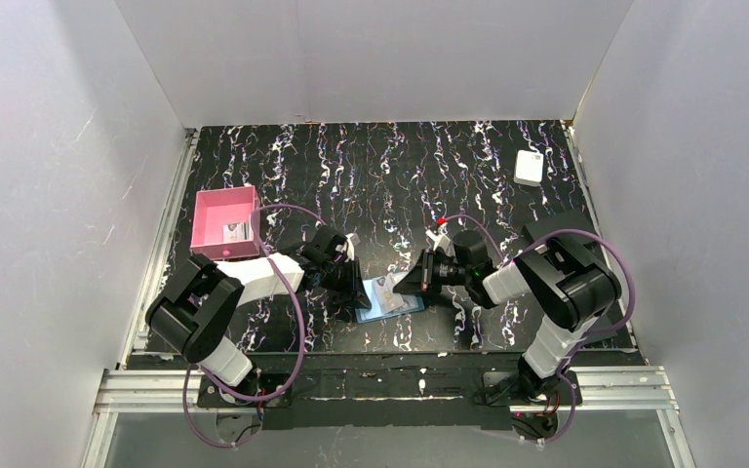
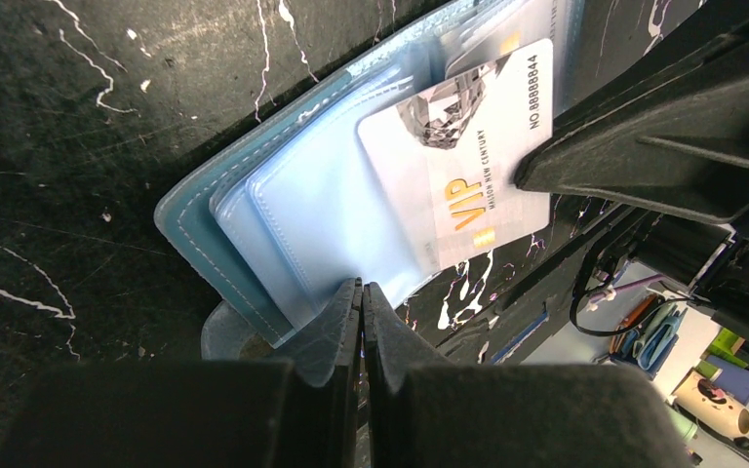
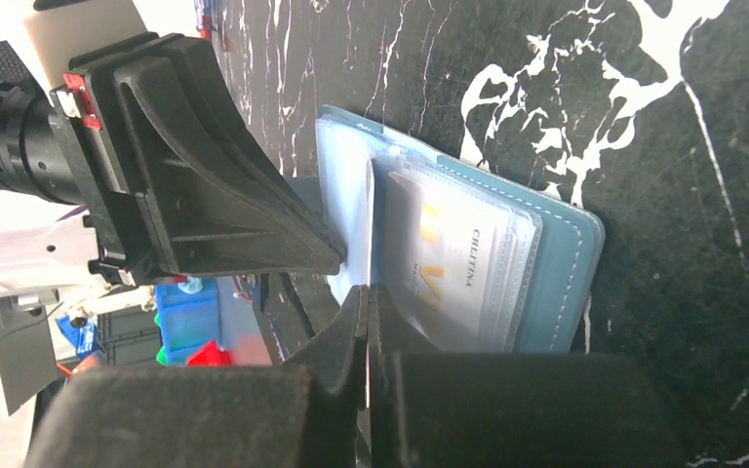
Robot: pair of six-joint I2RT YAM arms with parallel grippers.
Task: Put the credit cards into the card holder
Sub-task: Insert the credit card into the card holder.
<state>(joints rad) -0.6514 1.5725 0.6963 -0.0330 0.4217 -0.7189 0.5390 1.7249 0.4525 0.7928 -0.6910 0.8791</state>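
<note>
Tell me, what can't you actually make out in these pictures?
Top view: slots of the card holder, too small, partly covered by the left gripper and right gripper.
Top view: contents of the pink tray, too small.
Left wrist: edge of the VIP card, under the right gripper.
Right wrist: most print on the sleeved card, blurred.

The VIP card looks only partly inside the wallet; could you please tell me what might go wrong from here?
The VIP card sticks out of its clear sleeve, so it may slip out or jam. The left end effector seems to pinch a sleeve edge; pulling could drag the wallet.
</note>
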